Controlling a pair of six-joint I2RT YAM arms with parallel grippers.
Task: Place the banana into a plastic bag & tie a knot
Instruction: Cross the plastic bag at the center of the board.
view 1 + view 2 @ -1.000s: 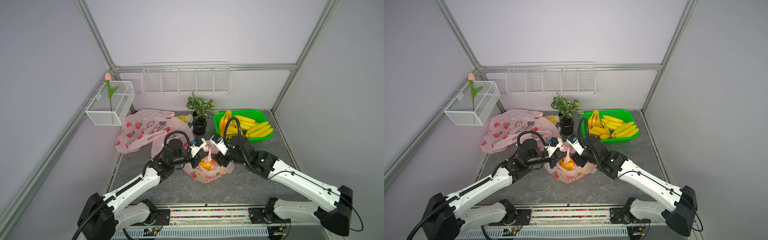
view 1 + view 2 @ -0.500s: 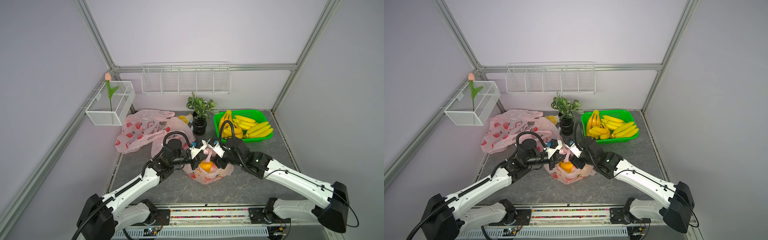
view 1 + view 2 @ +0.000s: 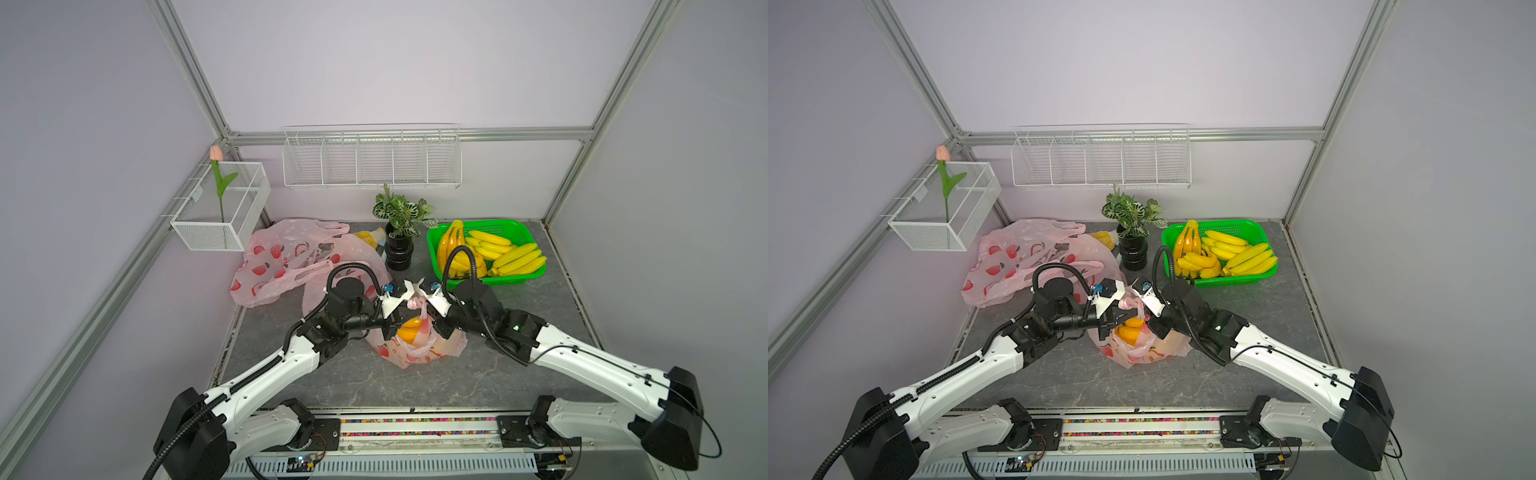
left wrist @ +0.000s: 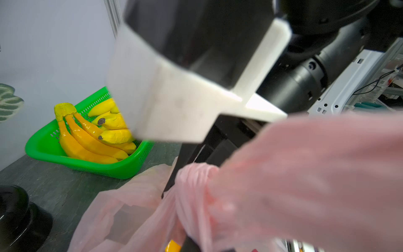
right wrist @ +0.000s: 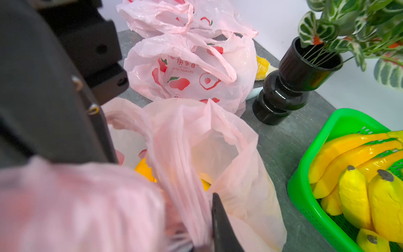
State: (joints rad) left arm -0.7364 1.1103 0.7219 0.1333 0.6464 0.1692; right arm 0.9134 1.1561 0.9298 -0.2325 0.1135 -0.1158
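Grey, stone-patterned tabletop sits inside a booth of pale lilac walls with aluminium framing. Near its middle stands the pink plastic bag, and the banana is already inside, its yellow-orange showing through the open mouth in both top views. My two grippers meet just above the bag. My left gripper is pinched shut on a twisted handle of the bag, and bunched pink film fills much of the left wrist view. My right gripper is pressed up to the same pink twist from the right. One dark finger lies against a strand of handle in the right wrist view, but the other is hidden behind blurred plastic, so I cannot tell whether that gripper has closed. To the far left lie crumpled spare bags of the same kind. The nearest carries red fruit prints, a line of red Chinese characters and, beneath them, small letters that read as "ENJOY YOUR LIFE", the start partly creased. At the far right a green basket holds more bananas. Between bags and basket stands a black vase with a leafy plant. A white wire shelf hangs on the far wall, and a white wire box on the left wall holds a pink tulip.
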